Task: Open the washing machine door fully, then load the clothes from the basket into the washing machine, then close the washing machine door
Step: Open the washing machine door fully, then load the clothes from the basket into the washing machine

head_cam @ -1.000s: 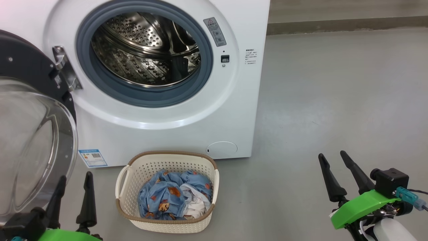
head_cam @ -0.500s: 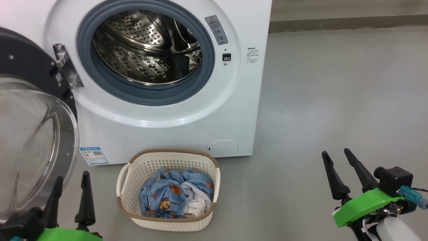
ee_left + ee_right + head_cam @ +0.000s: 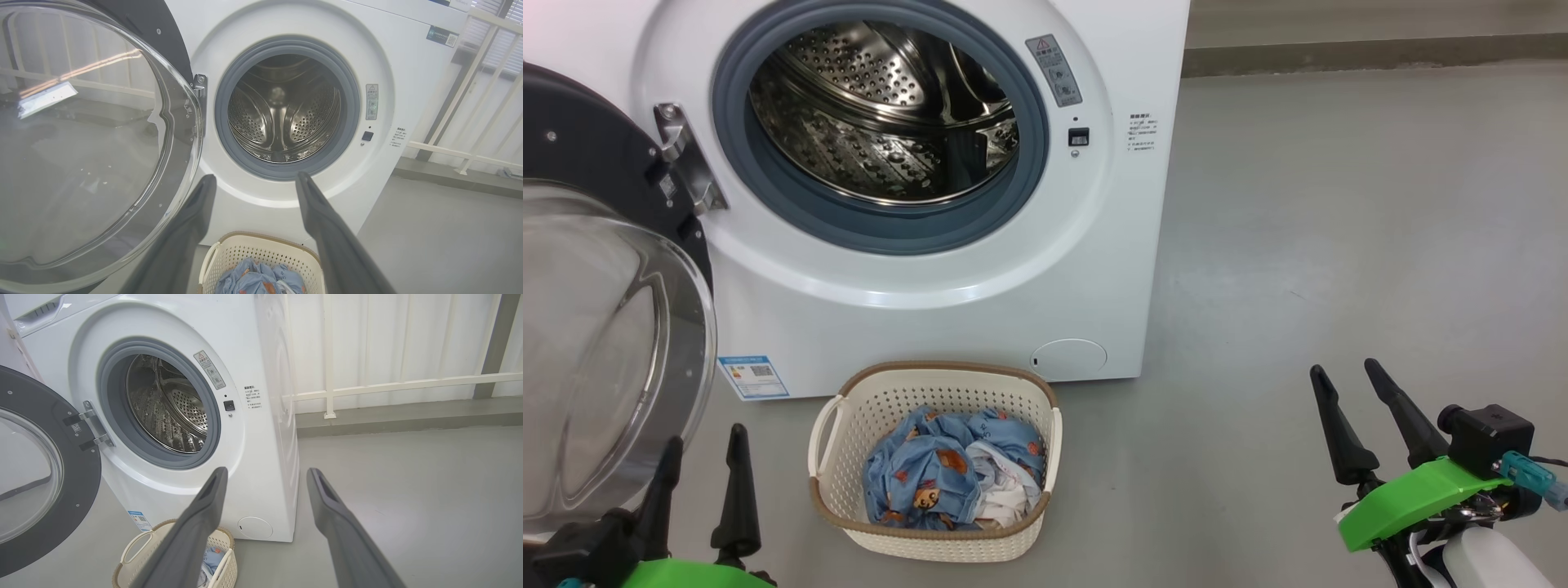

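Note:
The white washing machine stands with its steel drum empty. Its washing machine door hangs swung out to the left, the clear glass bowl facing me. On the floor before the machine sits the cream basket, holding the light-blue bear-print clothes and a white piece. Left of the basket and below the door is my left gripper, open. At the lower right, well clear of the basket, my right gripper is open too. Both sets of fingers are empty, as the left wrist view and the right wrist view also show.
Bare grey floor stretches right of the machine. A white railing and a low kerb run along the back wall. The open door's glass bowl bulges close to my left fingers. A blue label and a round flap mark the machine's lower front.
The whole head picture has shifted slightly, so the camera moved. Both grippers stay open and empty, and the door, basket and clothes have not moved.

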`<state>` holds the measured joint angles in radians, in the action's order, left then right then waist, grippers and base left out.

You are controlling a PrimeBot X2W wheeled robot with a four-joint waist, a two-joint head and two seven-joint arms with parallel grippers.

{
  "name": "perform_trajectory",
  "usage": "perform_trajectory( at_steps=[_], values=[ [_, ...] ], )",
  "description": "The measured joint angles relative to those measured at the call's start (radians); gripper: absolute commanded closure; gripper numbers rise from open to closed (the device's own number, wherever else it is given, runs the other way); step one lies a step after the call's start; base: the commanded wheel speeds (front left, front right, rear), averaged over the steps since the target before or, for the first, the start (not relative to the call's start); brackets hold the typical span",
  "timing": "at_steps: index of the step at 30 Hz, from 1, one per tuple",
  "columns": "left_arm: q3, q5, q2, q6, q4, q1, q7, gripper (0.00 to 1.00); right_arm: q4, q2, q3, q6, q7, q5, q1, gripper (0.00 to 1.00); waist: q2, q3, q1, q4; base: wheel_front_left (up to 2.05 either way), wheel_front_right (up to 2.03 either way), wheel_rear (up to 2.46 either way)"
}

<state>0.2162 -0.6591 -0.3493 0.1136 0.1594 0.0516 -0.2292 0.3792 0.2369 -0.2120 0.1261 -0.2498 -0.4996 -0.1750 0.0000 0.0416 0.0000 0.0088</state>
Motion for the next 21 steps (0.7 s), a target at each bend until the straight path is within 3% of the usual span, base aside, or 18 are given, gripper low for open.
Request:
perform_trajectory(
  at_steps=[21],
  values=[
    [0.016,0.0,-0.002,-0.008,0.007,0.0,-0.001,0.0,0.0,-0.005,0.001,0.0,0.0,0.001,0.0,0.0,0.0,-0.004,0.0,0.003,0.0,0.0,0.0]
  ],
)
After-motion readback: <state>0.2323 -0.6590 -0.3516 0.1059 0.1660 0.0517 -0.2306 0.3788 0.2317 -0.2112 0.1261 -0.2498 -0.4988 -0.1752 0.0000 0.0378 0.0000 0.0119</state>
